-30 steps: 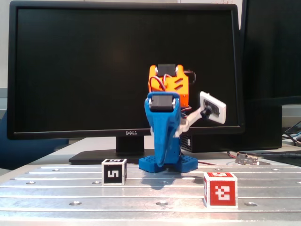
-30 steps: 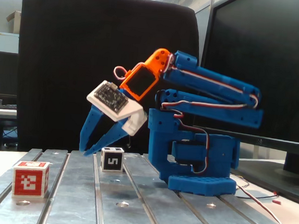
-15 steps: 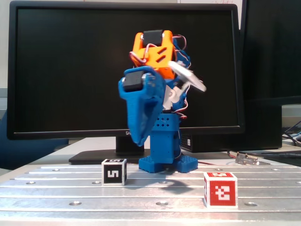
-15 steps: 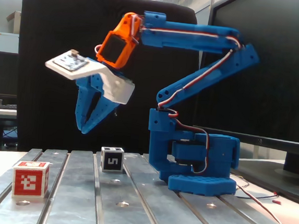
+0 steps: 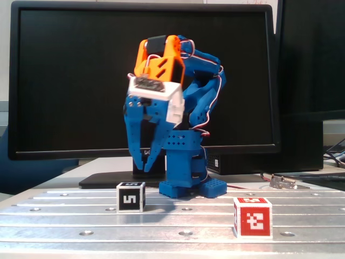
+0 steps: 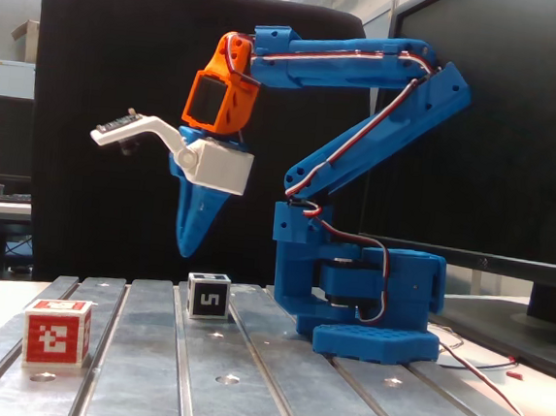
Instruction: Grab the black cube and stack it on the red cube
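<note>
In a fixed view, the fingers [image 5: 146, 164] are seen closed above the black cube [image 5: 130, 197]. The red cube [image 6: 56, 333] is set well apart near the table [image 6: 272, 383] edge.

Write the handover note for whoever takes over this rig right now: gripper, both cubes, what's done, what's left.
Gripper: closed and empty, fingers pointing down, hanging above the black cube without touching it.
Black cube: sits on the metal table, right in front of the arm's base.
Red cube: also on the table, apart from the black cube, nearer the front edge; to the right in a fixed view, to the left in the other.
Done: approach over the black cube only.
Left: open, lower, close on the black cube, lift, carry over, set it on the red cube.
</note>
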You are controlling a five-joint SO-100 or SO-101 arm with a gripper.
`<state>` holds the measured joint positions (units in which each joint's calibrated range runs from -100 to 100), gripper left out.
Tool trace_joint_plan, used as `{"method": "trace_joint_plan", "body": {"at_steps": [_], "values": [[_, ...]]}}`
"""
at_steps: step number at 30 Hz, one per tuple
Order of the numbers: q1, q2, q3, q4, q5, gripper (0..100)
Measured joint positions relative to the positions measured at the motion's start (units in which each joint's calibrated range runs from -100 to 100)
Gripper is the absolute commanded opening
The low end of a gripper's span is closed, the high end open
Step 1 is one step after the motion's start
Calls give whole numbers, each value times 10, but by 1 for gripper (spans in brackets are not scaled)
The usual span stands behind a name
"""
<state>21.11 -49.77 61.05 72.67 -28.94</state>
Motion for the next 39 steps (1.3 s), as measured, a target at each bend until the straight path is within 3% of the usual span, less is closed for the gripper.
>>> {"method": "trace_joint_plan", "body": {"at_steps": [14,20,29,39], "values": [[47,0,0,90,-10,2],[44,45,-8,95,-19,13],[43,119,-71,96,-29,17],[42,123,-80,65,-37,34]]}}
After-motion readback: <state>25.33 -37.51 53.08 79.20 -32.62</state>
